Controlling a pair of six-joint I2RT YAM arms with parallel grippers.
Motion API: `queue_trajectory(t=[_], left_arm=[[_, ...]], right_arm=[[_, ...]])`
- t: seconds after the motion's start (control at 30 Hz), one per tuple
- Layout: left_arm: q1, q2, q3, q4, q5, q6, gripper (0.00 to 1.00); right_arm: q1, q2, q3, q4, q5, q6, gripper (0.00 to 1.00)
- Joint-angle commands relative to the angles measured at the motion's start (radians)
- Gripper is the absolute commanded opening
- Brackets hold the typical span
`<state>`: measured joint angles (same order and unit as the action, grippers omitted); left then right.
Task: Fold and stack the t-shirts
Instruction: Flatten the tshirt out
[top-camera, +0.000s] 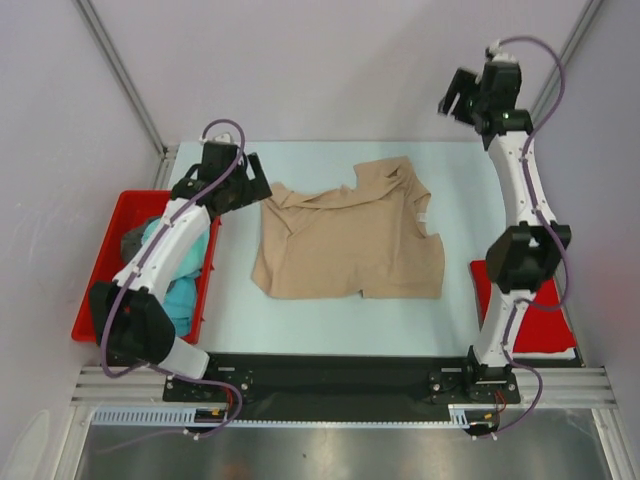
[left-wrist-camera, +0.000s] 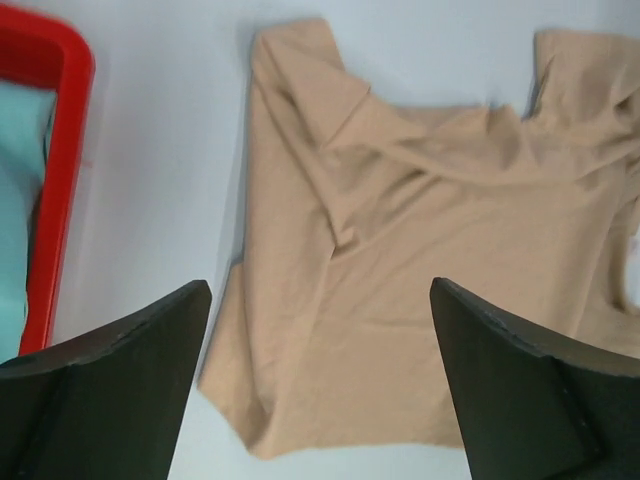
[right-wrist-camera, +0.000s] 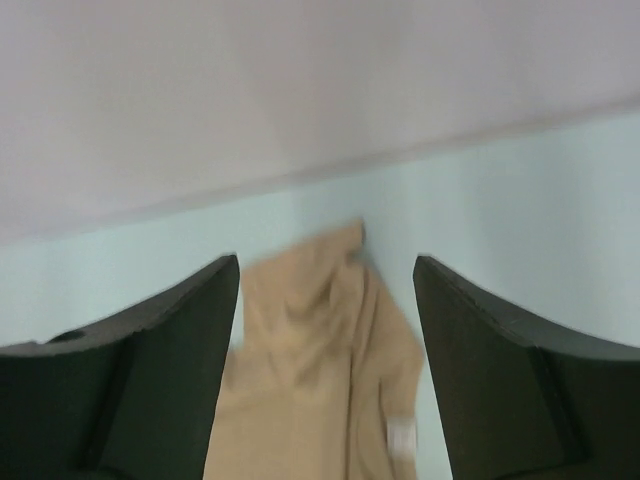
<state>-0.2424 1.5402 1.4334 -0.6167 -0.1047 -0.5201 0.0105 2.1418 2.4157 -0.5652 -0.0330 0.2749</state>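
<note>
A large tan-beige t-shirt (top-camera: 345, 245) lies crumpled and partly spread on the pale table, its upper part bunched in folds. In the left wrist view the tan shirt (left-wrist-camera: 430, 220) lies below and beyond my left gripper (left-wrist-camera: 320, 284), which is open with nothing between its fingers. That left gripper (top-camera: 255, 185) hovers at the shirt's back-left corner. My right gripper (top-camera: 458, 100) is raised high at the back right, open and empty, and its view is blurred. It looks down on the shirt's bunched end (right-wrist-camera: 310, 380) with a white label (right-wrist-camera: 400, 435). A teal t-shirt (top-camera: 185, 295) and a dark grey one (top-camera: 135, 240) lie in the tray.
A red plastic tray (top-camera: 100, 290) stands at the table's left edge, its rim (left-wrist-camera: 60, 150) close to my left gripper. A flat red mat (top-camera: 550, 320) lies at the right, partly under the right arm. Pale walls enclose the back and sides.
</note>
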Motion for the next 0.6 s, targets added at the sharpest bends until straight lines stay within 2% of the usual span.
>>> queue_trajectory(t=[0.0, 0.03, 0.07, 0.1, 0.17, 0.2, 0.27, 0.3, 0.33, 0.4, 0.43, 0.47, 0.5, 0.57], left_arm=[[-0.040, -0.130, -0.129, -0.066, -0.003, 0.043, 0.94], [-0.052, -0.155, -0.164, -0.064, 0.005, 0.040, 0.93], [-0.073, -0.173, -0.230, -0.066, 0.019, 0.037, 0.91], [-0.084, -0.198, -0.261, -0.069, 0.019, 0.034, 0.87], [-0.100, -0.218, -0.350, -0.083, 0.036, 0.023, 0.82], [-0.100, -0.233, -0.376, -0.086, 0.042, 0.023, 0.73], [-0.107, -0.264, -0.439, -0.094, 0.042, 0.022, 0.59], [-0.109, -0.272, -0.461, -0.095, 0.042, 0.022, 0.54], [-0.110, -0.278, -0.476, -0.095, 0.042, 0.022, 0.50], [-0.110, -0.270, -0.519, -0.092, 0.048, 0.020, 0.50], [-0.110, -0.258, -0.537, -0.095, 0.051, 0.016, 0.61], [-0.110, -0.234, -0.545, -0.089, 0.059, 0.012, 0.69], [-0.110, -0.224, -0.563, -0.083, 0.062, 0.008, 0.73], [-0.109, -0.207, -0.577, -0.060, 0.068, -0.003, 0.73]], right_arm=[[0.055, -0.263, -0.476, -0.127, 0.013, 0.037, 0.75], [0.077, -0.412, -0.612, -0.048, 0.005, 0.035, 0.74], [0.083, -0.468, -0.709, -0.033, 0.002, 0.059, 0.73], [0.086, -0.529, -0.882, -0.026, -0.020, 0.076, 0.72], [0.091, -0.664, -1.016, -0.035, -0.070, 0.086, 0.66], [0.094, -0.703, -1.137, -0.053, -0.076, 0.092, 0.63], [0.095, -0.813, -1.301, -0.091, -0.158, 0.110, 0.46], [0.095, -0.845, -1.302, -0.105, -0.175, 0.125, 0.46], [0.101, -0.881, -1.387, -0.116, -0.186, 0.141, 0.34], [0.103, -0.965, -1.458, -0.131, -0.202, 0.191, 0.31], [0.100, -1.006, -1.539, -0.128, -0.212, 0.210, 0.31], [0.100, -1.023, -1.573, -0.122, -0.219, 0.228, 0.37], [0.098, -1.030, -1.625, -0.130, -0.216, 0.237, 0.40], [0.097, -1.022, -1.659, -0.143, -0.228, 0.241, 0.46]])
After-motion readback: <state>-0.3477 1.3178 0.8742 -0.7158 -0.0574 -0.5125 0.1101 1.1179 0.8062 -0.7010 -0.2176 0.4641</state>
